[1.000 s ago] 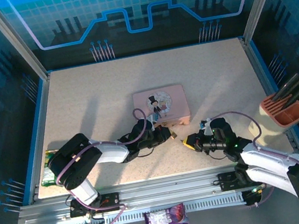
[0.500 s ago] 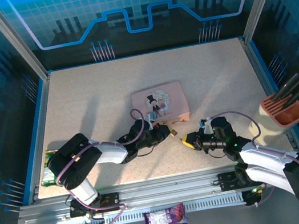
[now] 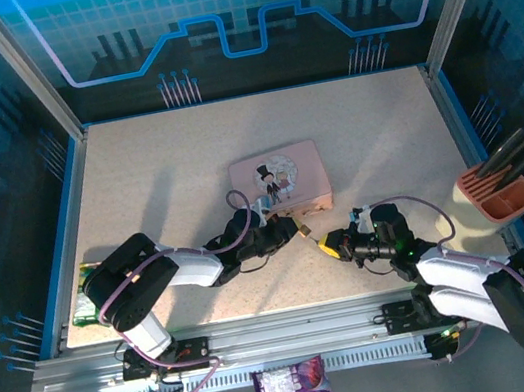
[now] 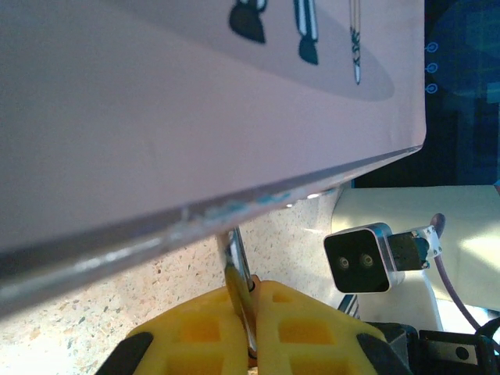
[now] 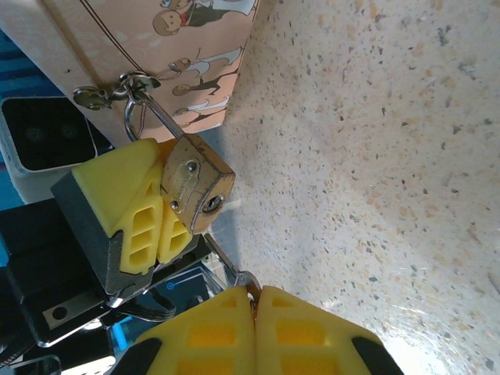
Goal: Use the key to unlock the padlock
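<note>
Tilted brass padlock (image 5: 195,183), keyhole showing, thin silver key (image 5: 225,262) just beside.

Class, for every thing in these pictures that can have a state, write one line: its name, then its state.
left claw, shut on the padlock
right claw, shut on the key
pink tin, lid shut
padlock, shackle closed, hooked through the tin's hasp
key, not yet in the keyhole

Brass-gold padlock (image 5: 195,183) with a silver shackle, silver-grey key (image 5: 223,262), yellow pads on the left tool (image 4: 251,308) and right tool (image 5: 255,301), pink tin (image 3: 302,163) with cartoon figures, speckled beige counter (image 3: 157,174), terracotta holder (image 3: 501,199) at three o'clock.
</note>
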Motion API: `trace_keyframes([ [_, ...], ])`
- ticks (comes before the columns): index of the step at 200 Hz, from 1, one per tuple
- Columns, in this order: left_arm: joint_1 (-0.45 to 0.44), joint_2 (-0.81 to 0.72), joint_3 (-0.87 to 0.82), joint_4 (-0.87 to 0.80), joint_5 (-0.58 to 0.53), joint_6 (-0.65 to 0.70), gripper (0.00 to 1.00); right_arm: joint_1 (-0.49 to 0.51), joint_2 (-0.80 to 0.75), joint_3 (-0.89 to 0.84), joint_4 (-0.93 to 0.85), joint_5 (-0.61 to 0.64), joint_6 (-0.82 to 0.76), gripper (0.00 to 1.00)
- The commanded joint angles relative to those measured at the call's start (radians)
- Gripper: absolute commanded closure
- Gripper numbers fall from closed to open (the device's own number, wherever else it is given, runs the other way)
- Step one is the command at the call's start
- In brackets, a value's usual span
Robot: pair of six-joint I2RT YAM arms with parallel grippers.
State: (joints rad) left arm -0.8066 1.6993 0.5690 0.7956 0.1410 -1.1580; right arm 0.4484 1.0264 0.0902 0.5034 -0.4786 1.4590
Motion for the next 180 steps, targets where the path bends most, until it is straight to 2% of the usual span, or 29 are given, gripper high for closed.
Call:
trace_keyframes([
  [1, -0.001, -0.039, 0.000, 0.159, 0.080, -0.064, 1.00, -0.008, -0.031, 0.006, -0.021, 0.009, 0.001, 1.00],
  [180, 0.000, -0.058, -0.001, 0.160, 0.083, -0.077, 1.00, -0.007, 0.090, 0.011, 0.125, 0.014, 0.060, 1.00],
])
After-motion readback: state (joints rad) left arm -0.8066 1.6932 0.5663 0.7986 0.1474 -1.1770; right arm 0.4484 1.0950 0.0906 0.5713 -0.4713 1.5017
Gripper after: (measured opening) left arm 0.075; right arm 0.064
